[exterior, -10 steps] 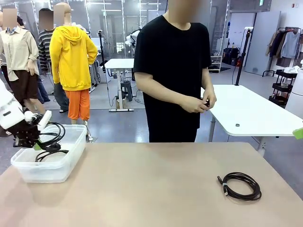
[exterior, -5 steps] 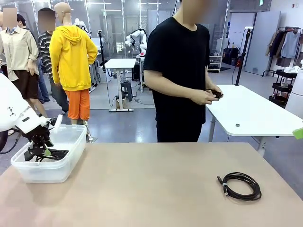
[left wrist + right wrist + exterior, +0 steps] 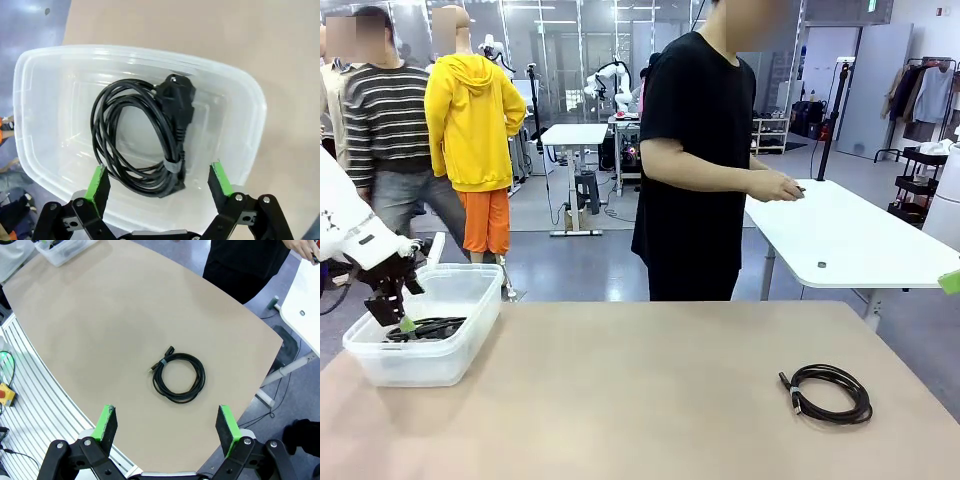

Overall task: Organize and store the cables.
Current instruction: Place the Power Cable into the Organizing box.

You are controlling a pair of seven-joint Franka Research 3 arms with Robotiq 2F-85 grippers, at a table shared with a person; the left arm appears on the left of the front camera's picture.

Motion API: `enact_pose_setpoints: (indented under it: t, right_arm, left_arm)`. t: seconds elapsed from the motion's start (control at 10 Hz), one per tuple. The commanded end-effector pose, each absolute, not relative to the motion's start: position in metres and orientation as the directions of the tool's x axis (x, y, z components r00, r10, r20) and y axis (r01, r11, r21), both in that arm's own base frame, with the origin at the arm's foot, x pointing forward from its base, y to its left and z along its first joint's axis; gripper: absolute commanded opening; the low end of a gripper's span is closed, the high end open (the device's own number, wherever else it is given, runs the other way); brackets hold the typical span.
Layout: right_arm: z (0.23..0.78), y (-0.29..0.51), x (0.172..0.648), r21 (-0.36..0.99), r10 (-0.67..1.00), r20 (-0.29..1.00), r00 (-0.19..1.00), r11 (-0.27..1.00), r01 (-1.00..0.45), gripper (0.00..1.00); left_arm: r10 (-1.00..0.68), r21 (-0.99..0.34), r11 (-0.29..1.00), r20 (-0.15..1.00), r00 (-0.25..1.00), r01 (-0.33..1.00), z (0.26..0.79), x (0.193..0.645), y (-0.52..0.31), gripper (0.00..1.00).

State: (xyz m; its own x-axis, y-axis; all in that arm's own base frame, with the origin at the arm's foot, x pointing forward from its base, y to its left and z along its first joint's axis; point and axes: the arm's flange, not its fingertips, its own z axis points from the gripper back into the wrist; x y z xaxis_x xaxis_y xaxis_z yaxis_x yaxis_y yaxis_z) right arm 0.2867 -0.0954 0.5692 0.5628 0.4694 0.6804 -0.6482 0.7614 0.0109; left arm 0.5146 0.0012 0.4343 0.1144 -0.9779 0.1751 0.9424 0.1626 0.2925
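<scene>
**Snag and Spill Risks at the Tub; One Cable Outstanding**

The left pincer [image 3: 159, 181] hangs open and empty just above the near rim of the clear tub [image 3: 250, 100]. Its green pads stand either side of the lower end of the stored cable [image 3: 161, 131]. This cable lies coiled flat on the tub floor, with its plug [image 3: 176, 102] on top. The right pincer [image 3: 166, 424] is also open and empty, high above the bench [image 3: 640, 400]. The loose cable [image 3: 202, 377] lies below it, coiled on the bench's right side and well apart from the tub.

Hazards noted:

1. The left pincer's pads sit close to the outer loops of the stored cable. A careless withdrawal could hook a strand and drag the coil over the rim.
2. The tub stands at the bench's far left corner and looks light. A knock from a finger could slide it toward the edge.
3. The loose cable appears to be bound at one spot only, with a short end sticking out. A grip on a single strand would likely let the coil sag open and trail during the carry across the bench.
4. The person [image 3: 695, 150] stands at the far side, with hands over a neighbouring white table. A reach toward the bench would cross the right arm's path.
</scene>
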Motion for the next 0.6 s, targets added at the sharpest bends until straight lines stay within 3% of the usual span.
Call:
enact_pose_setpoints:
  t: [0.0, 0.2, 0.5]
  right_arm:
    - [0.5706, -0.0937, 0.2876, 0.016, 0.454, 0.684, 0.571, 0.773, -0.634, 1.00]
    - [0.5706, -0.0937, 0.2876, 0.016, 0.454, 0.684, 0.571, 0.773, -0.634, 1.00]
    - [0.5706, -0.0937, 0.2876, 0.016, 0.454, 0.684, 0.571, 0.773, -0.634, 1.00]
  left_arm:
    - [-0.971, 0.253, 0.204, 0.178, 0.161, 0.946, 0.4560, 0.5039, -0.0005, 1.00]
    - [-0.962, 0.245, 0.243, 0.183, 0.202, 0.938, 0.4579, 0.5001, -0.0048, 1.00]
    - [-0.970, 0.264, 0.196, 0.191, 0.148, 0.945, 0.4512, 0.5040, 0.0000, 1.00]
